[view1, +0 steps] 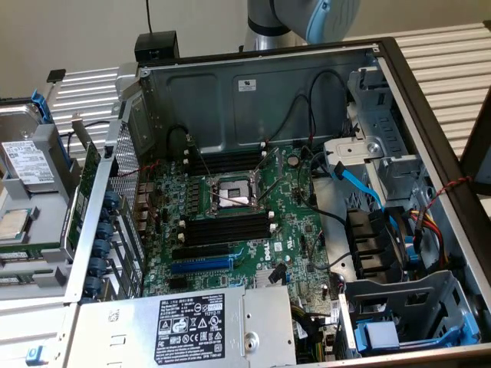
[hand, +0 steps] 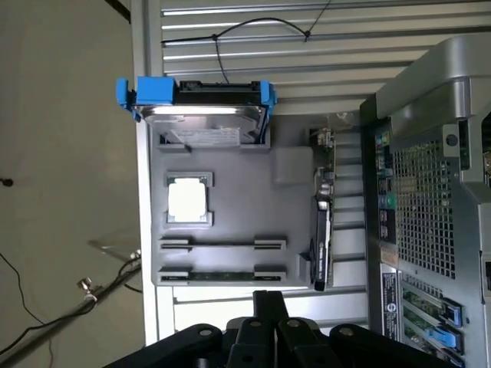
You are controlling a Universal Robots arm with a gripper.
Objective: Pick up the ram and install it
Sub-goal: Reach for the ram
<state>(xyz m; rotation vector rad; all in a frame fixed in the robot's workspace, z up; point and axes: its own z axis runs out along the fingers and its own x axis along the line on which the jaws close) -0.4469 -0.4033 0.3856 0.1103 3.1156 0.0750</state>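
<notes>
In the wrist view the ram (hand: 222,275) lies flat as a thin green stick in the grey holder tray (hand: 291,207), in the groove nearest my gripper. The groove beside it (hand: 222,245) also holds a ram stick. My gripper (hand: 270,295) hangs above the tray's near edge, its black fingers (hand: 262,307) pressed together with nothing between them. In the exterior view only a part of my arm (view1: 307,15) shows behind the open computer case, and the gripper is out of frame. The motherboard's black memory slots (view1: 226,227) with white end clips lie bare.
The tray also carries a hard drive in a blue caddy (hand: 196,96), a processor chip (hand: 188,199) and an expansion card (hand: 322,230) standing on edge. The case's perforated rear wall (hand: 422,207) stands close beside the tray. Cables (view1: 360,192) cross inside the case.
</notes>
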